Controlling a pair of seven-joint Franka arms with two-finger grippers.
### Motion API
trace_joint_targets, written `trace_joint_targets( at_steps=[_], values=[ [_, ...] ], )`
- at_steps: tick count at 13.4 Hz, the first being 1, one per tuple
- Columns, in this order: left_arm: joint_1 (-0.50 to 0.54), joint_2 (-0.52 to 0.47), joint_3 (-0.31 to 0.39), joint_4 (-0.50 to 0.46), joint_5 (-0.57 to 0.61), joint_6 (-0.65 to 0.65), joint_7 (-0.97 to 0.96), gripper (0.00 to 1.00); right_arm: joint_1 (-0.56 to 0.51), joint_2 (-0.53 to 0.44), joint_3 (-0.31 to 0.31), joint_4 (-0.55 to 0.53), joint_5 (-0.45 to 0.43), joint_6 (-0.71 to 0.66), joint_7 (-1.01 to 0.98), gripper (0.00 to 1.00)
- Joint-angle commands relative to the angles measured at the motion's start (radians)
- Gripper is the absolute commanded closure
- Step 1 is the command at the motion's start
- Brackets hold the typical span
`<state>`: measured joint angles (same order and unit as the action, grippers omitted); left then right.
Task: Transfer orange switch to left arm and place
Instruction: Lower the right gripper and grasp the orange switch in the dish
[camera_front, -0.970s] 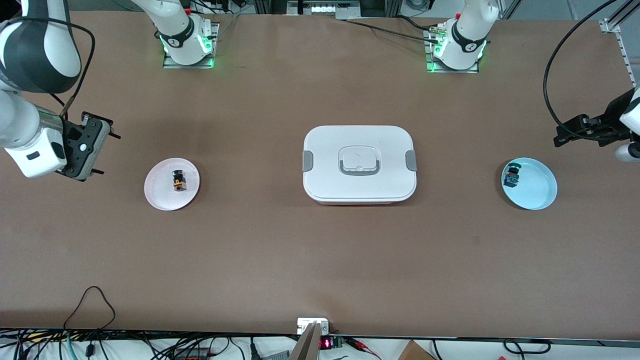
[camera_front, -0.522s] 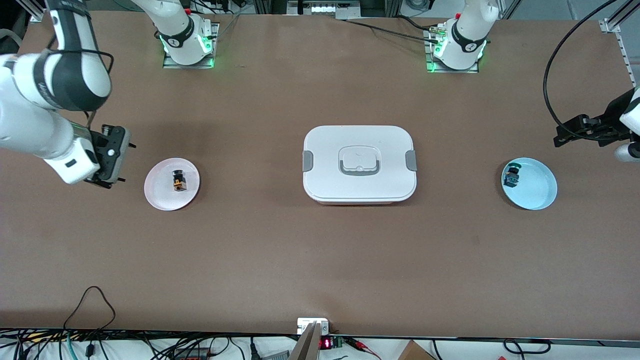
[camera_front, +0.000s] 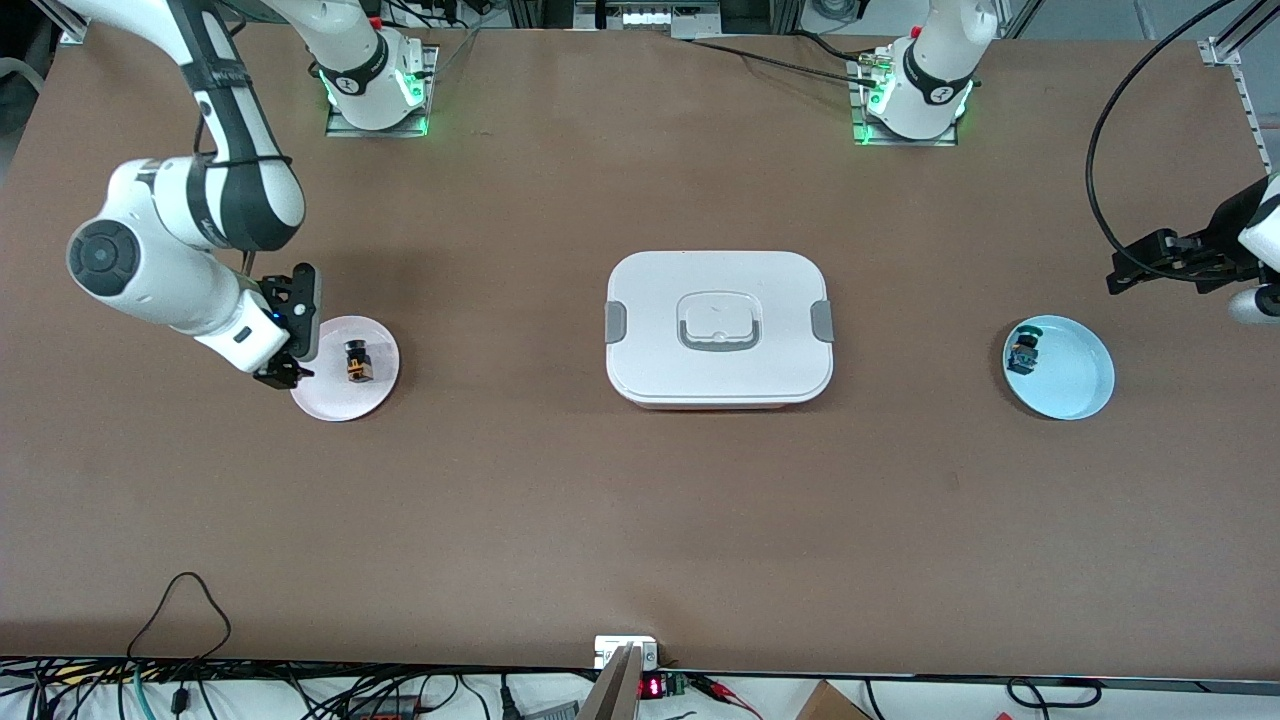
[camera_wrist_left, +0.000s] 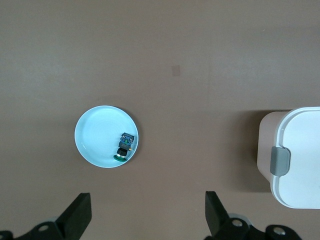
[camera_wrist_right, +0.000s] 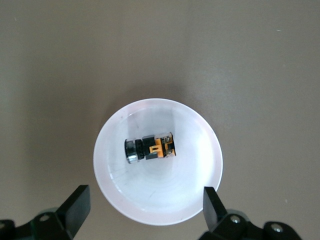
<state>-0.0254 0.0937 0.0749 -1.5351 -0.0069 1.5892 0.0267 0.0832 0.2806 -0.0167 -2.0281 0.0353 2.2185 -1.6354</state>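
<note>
Three containers stand on the tabletop (camera_front: 640, 520). A pink plate (camera_front: 343, 396) toward the right arm's end holds one orange switch (camera_front: 357, 362), lying on its side near the plate's middle. A blue plate (camera_front: 1075, 385) toward the left arm's end holds one switch with green and blue parts (camera_front: 1022, 350), set against its rim. One white box (camera_front: 718, 327), lid on and grey clips at both ends, sits on the tabletop between the two plates, squarely in the line from one to the other. Two arms are present. The right tool (camera_front: 290, 345) hangs over the edge of the pink plate, fingers (camera_wrist_right: 75, 205) spread apart and empty, the orange switch between them in the right wrist view. The left tool (camera_front: 1130, 270) waits above the tabletop near the blue plate, fingers (camera_wrist_left: 77, 215) likewise apart and empty.
</note>
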Motion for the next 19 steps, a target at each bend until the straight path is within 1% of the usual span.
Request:
trace_joint_targets(
  at_steps=[1, 3, 4, 6, 7, 11, 13, 15, 19],
  values=[
    [0.004, 0.008, -0.006, 0.024, -0.007, -0.015, 0.015, 0.00, 0.032, 0.037, 0.001, -0.023, -0.011, 0.070, -0.072, 0.00],
    [0.005, 0.008, -0.006, 0.024, -0.013, -0.015, 0.015, 0.00, 0.058, 0.037, 0.000, -0.081, -0.023, 0.163, -0.076, 0.00],
    [0.004, 0.009, -0.006, 0.026, -0.018, -0.014, 0.013, 0.00, 0.073, 0.042, 0.001, -0.107, -0.046, 0.218, -0.078, 0.00],
    [0.004, 0.008, -0.006, 0.029, -0.062, -0.014, 0.018, 0.00, 0.092, 0.054, 0.000, -0.123, -0.099, 0.263, -0.089, 0.00],
    [-0.002, 0.009, -0.006, 0.032, -0.064, -0.017, 0.009, 0.00, 0.090, 0.063, 0.001, -0.123, -0.124, 0.271, -0.112, 0.00],
    [-0.007, 0.008, -0.009, 0.032, -0.067, -0.017, 0.013, 0.00, 0.063, 0.080, 0.000, -0.127, -0.126, 0.303, -0.159, 0.00],
    [-0.008, 0.008, -0.009, 0.032, -0.068, -0.031, 0.015, 0.00, 0.059, 0.080, 0.000, -0.162, -0.126, 0.358, -0.167, 0.00],
    [-0.007, 0.009, -0.007, 0.032, -0.068, -0.043, 0.018, 0.00, 0.049, 0.080, -0.002, -0.182, -0.124, 0.385, -0.165, 0.00],
    [-0.007, 0.014, -0.007, 0.029, -0.067, -0.045, 0.019, 0.00, 0.030, 0.081, 0.000, -0.187, -0.124, 0.380, -0.173, 0.00]
  ],
)
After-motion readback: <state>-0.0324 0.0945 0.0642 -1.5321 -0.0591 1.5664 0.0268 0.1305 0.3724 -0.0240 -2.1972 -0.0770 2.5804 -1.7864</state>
